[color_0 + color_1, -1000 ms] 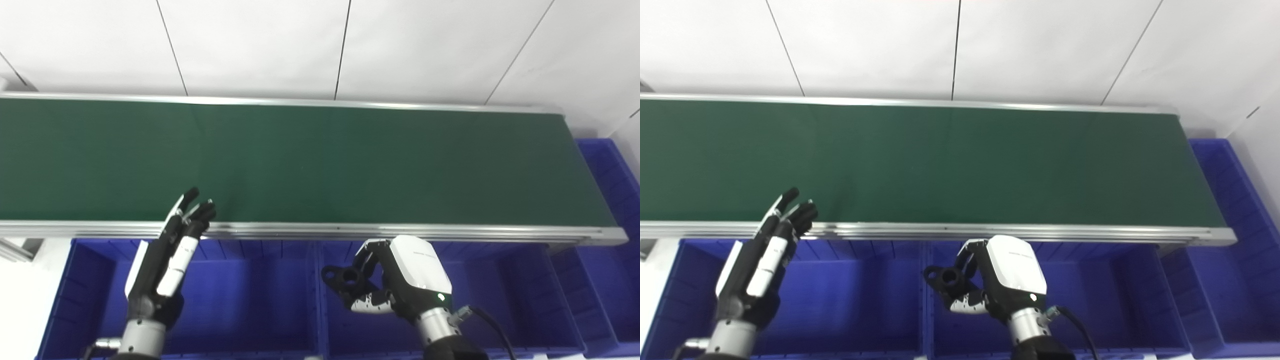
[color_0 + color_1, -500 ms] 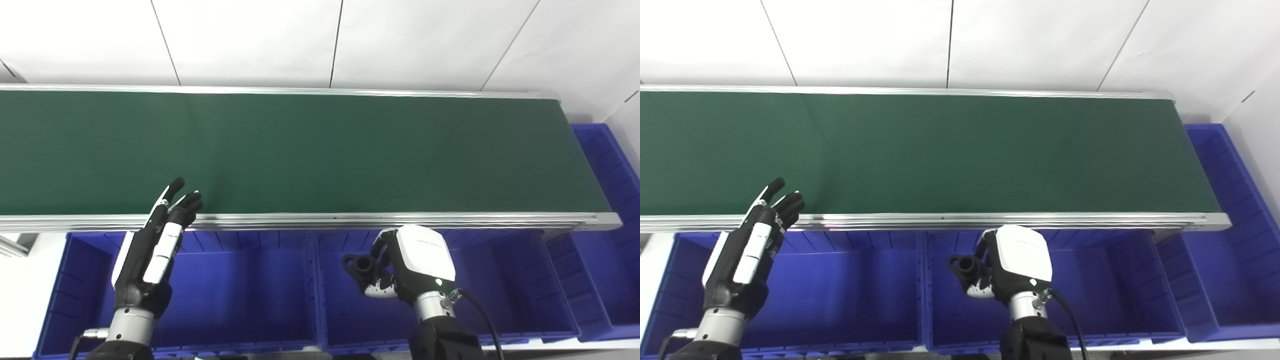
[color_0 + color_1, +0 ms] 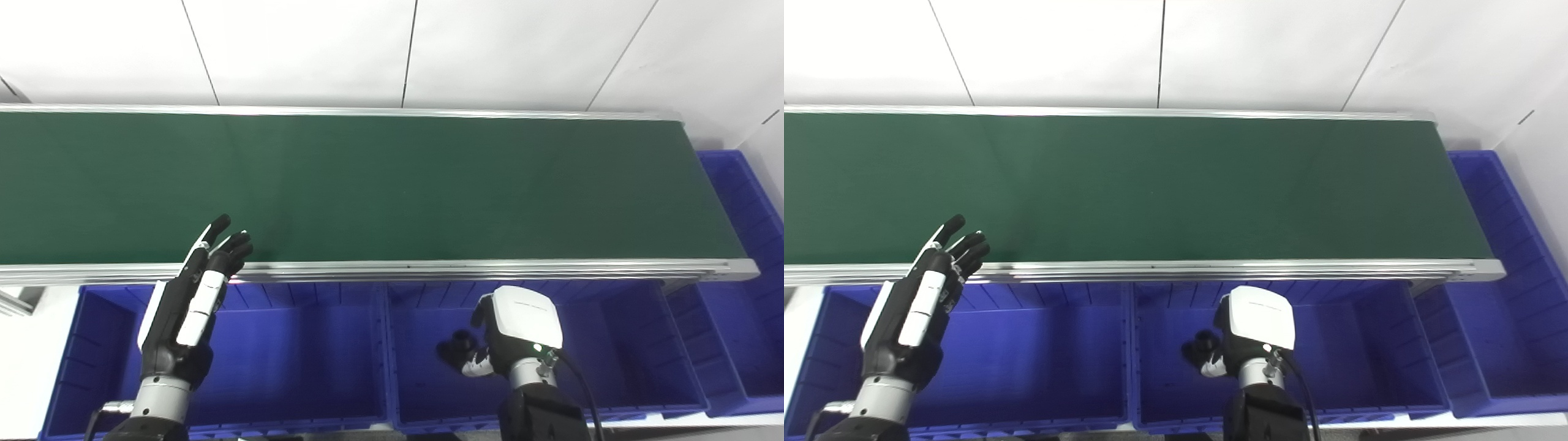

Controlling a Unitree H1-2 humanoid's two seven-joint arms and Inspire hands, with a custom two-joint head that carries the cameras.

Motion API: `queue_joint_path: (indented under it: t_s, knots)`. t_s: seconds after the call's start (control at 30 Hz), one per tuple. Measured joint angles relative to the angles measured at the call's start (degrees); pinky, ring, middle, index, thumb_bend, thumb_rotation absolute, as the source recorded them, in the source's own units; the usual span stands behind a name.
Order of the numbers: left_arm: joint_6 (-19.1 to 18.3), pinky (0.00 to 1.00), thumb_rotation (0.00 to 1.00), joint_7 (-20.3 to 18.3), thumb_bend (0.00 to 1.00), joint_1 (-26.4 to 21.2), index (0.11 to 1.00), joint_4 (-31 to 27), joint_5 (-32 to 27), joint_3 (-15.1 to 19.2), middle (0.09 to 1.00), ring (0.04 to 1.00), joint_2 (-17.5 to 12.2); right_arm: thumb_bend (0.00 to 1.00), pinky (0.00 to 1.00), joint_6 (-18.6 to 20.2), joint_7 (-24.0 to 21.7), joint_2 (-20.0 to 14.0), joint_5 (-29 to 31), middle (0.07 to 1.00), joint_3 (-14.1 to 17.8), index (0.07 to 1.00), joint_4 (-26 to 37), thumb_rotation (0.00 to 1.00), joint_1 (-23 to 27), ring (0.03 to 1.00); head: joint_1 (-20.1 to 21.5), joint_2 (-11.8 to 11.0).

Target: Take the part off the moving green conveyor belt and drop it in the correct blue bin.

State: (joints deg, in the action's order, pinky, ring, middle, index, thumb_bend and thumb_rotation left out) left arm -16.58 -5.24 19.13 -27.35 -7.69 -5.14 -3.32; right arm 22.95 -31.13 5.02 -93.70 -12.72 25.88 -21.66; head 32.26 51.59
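- Green conveyor belt (image 3: 392, 184): long, dark, matte, running left to right across the whole view; silver rails along near and far edges; nothing lying on the visible stretch.
- White panelled wall (image 3: 306, 49) behind the belt, crossed by thin dark seams.
- Row of blue bins below the near rail: left bin (image 3: 294, 361), middle bin (image 3: 618, 349), and one more bin (image 3: 735, 202) round the belt's right end, only partly seen.
- Left hand (image 3: 184, 312): black and white, raised over the left bin, fingers (image 3: 229, 254) straight and spread, tips reaching up over the near rail; holding nothing.
- Right hand (image 3: 517, 334): white back toward the camera, small green light near the wrist, lowered inside the middle bin toward its left side; fingers curled round the part.
- Part (image 3: 454, 354): small, black, matte, lumpy in outline, with rounded lobes; finer shape hard to make out against the dark fingers. Sticking out to the left of the right hand, held in that grip, above the middle bin's floor, just right of the wall shared with the left bin; contact with the floor impossible to judge.
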Motion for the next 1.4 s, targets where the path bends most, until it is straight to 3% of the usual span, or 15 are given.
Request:
queue_joint_path:
  t_s: [0.4, 0.53, 0.7, 0.8, 0.9, 1.0, 1.07, 1.17, 1.23, 1.4]
  knots:
    - [-0.1, 0.91, 0.73, -0.1, 0.48, 0.0, 0.915, 0.0, 0.0, 0.0, 0.839, 0.839, -0.1, 0.97, 0.29, -0.2, -1.0, 0.5, 0.9, 0.650, 0.3, 0.711, 0.3, 0.35, -0.1, 0.425, -0.5, 0.0]
    - [-0.1, 0.91, 0.73, -0.1, 0.46, 0.0, 0.918, 0.0, 0.0, 0.0, 0.842, 0.839, 0.0, 0.97, 0.29, -0.4, -0.7, 0.5, 2.5, 0.639, 0.4, 0.693, 0.5, 0.34, -0.3, 0.433, -1.1, -0.1]
    - [-0.1, 0.91, 0.73, -0.1, 0.47, 0.3, 0.920, 0.0, 0.3, -0.4, 0.842, 0.842, 0.3, 0.89, 0.41, -0.6, 2.6, 1.1, 14.5, 0.634, 1.6, 0.669, 4.0, 0.34, -2.2, 0.518, -5.4, -0.5]
    - [-0.1, 0.90, 0.72, -0.1, 0.47, 0.9, 0.919, 0.1, 0.6, -1.0, 0.840, 0.837, 0.4, 0.86, 0.45, 0.4, 2.8, 4.0, 26.8, 0.676, 4.0, 0.664, 9.9, 0.34, -4.2, 0.571, -7.1, -0.9]
    - [0.4, 0.89, 0.72, -0.1, 0.46, 2.0, 0.929, 0.0, 1.6, -2.1, 0.848, 0.843, 0.8, 0.73, 0.49, 1.3, 4.4, 6.9, 38.6, 0.728, 5.6, 0.691, 15.6, 0.39, -6.8, 0.625, -8.4, -1.4]
    - [1.7, 0.88, 0.71, -0.1, 0.46, 2.9, 0.928, 0.1, 2.2, -2.7, 0.852, 0.847, 1.3, 0.70, 0.52, 1.3, 6.9, 6.7, 43.1, 0.745, 5.6, 0.725, 17.5, 0.42, -9.1, 0.646, -10.7, -2.4]
    - [2.5, 0.88, 0.71, 0.0, 0.47, 3.3, 0.926, 0.1, 2.7, -2.9, 0.853, 0.847, 1.9, 0.69, 0.54, -0.1, 9.5, 5.9, 46.3, 0.754, 5.5, 0.741, 16.6, 0.47, -10.8, 0.662, -12.6, -3.3]
    - [4.0, 0.88, 0.71, 0.0, 0.48, 4.0, 0.922, 0.4, 3.4, -3.7, 0.855, 0.843, 2.3, 0.67, 0.54, -6.6, 16.0, 3.0, 52.4, 0.755, 6.0, 0.753, 10.0, 0.55, -11.9, 0.662, -13.6, -3.8]
    - [4.7, 0.88, 0.73, 0.0, 0.48, 4.4, 0.923, 0.4, 4.1, -4.5, 0.852, 0.844, 2.5, 0.64, 0.54, -7.4, 19.2, 1.4, 53.0, 0.765, 6.5, 0.772, 6.0, 0.62, -11.9, 0.656, -14.6, -4.2]
    - [6.0, 0.88, 0.74, 0.0, 0.55, 5.7, 0.929, 0.6, 4.6, -5.5, 0.848, 0.834, 2.6, 0.62, 0.51, -7.3, 23.3, 0.3, 53.8, 0.757, 7.6, 0.792, 1.9, 0.63, -9.9, 0.630, -16.6, -5.3]
